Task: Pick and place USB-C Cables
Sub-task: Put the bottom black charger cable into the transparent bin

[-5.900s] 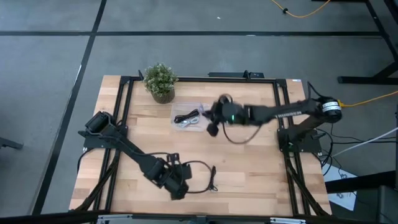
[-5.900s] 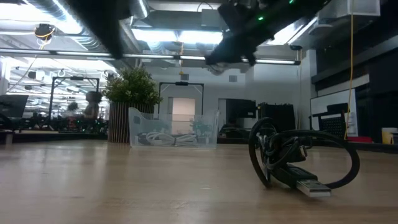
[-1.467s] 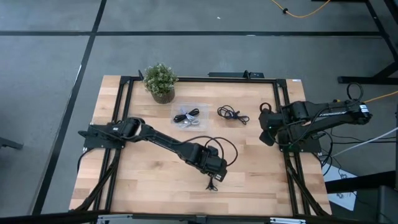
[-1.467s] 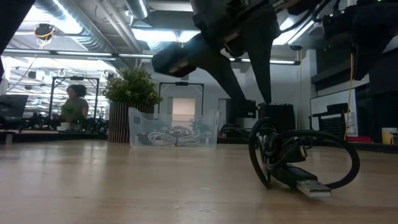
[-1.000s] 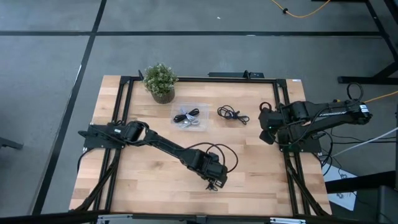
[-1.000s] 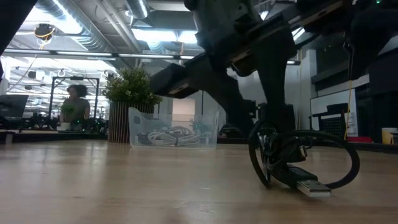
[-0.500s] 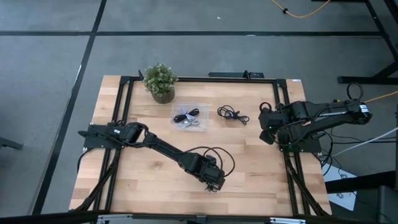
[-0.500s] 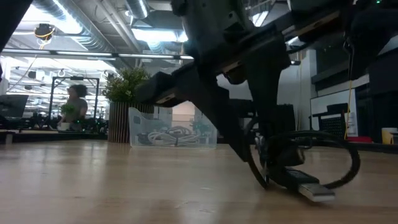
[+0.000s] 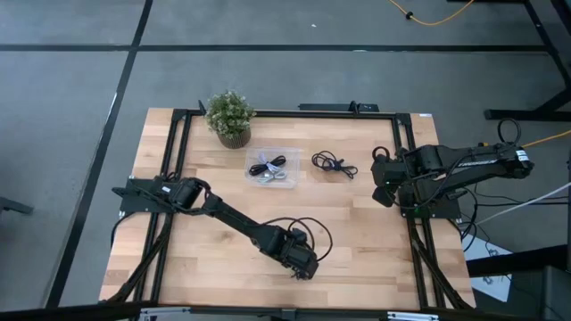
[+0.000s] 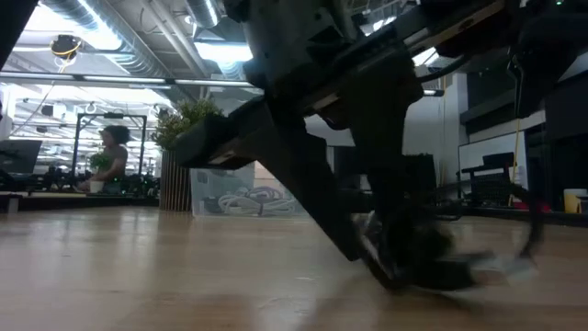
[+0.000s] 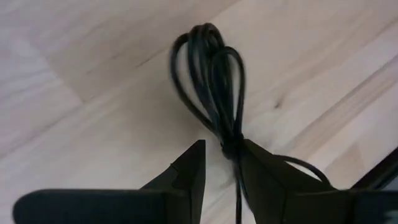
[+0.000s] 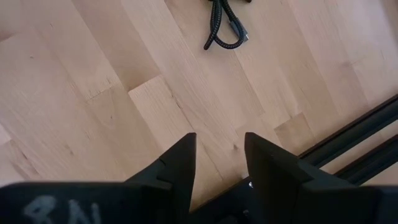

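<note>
Between the two fingers of the left end effector (image 11: 221,163), at the near edge of the bench (image 9: 375,259): one black bundled USB-C cable (image 11: 211,81).

- Relation that governs the move: the cable's tied waist sits in the gap between the fingers, the loops running straight ahead of the end effector, a loose tail trailing back past one finger. Long axis roughly in line with the reach of the arm. Fingers narrow, close on either side of the tie; whether they press the cable yet cannot be told.
- Nearer arm: left, directly over this cable (image 9: 303,263). Right end effector (image 12: 217,155) parked at the right rail, fingers apart, holding nothing.
- Other stock: a second black cable (image 9: 333,163) loose on the bench, ahead of the right end effector and well apart from the left one. Clear tray (image 9: 287,149) beside it, with cables inside; potted plant (image 9: 230,116) just beyond the tray.
- Change against the frames of a second and a half ago: the left arm has lowered from above the cable down to bench level. In the low view the cable, formerly sharp and at rest, now shows blurred beneath the end effector (image 10: 404,267), judged to be disturbed by contact. Right arm unchanged.
</note>
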`<state>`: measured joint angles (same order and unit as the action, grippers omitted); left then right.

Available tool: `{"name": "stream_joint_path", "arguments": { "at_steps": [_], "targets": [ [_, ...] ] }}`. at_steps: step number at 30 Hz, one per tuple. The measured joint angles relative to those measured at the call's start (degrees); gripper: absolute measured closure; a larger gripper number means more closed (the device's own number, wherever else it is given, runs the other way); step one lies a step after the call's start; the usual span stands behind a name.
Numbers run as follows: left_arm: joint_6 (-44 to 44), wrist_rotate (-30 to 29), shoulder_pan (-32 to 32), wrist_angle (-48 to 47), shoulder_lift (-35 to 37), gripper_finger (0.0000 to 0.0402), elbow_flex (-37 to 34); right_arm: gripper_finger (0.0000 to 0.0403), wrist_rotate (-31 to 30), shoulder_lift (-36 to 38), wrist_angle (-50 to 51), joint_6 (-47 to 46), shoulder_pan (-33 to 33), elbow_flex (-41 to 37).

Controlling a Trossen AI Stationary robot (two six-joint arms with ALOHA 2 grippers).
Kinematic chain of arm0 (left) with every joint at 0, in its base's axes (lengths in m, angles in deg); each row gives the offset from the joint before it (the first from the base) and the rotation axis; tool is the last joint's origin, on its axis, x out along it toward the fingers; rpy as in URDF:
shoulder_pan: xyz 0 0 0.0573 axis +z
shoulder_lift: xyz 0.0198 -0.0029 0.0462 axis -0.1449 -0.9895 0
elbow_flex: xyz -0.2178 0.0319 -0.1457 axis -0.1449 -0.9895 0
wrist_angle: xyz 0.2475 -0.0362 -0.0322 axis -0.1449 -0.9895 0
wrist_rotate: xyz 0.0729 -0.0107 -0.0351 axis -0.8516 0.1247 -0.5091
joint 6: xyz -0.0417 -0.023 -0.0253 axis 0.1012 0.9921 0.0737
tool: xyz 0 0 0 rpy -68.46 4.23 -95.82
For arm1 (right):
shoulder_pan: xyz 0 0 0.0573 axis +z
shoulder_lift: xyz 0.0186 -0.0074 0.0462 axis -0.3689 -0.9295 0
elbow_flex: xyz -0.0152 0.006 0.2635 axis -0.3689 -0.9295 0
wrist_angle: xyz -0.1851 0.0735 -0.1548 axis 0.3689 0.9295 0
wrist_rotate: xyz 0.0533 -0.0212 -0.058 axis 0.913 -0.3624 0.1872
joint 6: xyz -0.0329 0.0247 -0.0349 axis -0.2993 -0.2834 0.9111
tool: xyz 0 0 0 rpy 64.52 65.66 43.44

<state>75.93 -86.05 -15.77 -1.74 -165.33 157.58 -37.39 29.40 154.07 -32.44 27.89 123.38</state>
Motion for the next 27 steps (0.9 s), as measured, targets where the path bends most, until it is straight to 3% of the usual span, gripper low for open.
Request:
{"name": "stream_joint_path", "arguments": {
  "at_steps": [8, 20, 23, 27],
  "targets": [
    [-7.4, -0.5, 0.4, -2.5, -0.1, 0.0394, -0.2, 0.0261, 0.0, 0.0, 0.0, -0.3, 0.0, 0.0],
    [-20.7, -0.5, 5.1, -4.5, 0.4, 0.0398, -0.3, 0.0261, 0.0, 0.0, 0.0, -1.7, 0.0, 0.0],
    [-22.4, -3.4, 7.5, -5.4, 1.1, 0.0398, -0.2, 0.0261, 0.0, 0.0, 0.0, -1.5, 0.0, 0.0],
    [-22.0, -1.1, 9.4, -5.5, 2.0, 0.0398, 2.2, 0.0261, 0.0, 0.0, 0.2, 0.8, 0.0, 0.0]
  ]
}}
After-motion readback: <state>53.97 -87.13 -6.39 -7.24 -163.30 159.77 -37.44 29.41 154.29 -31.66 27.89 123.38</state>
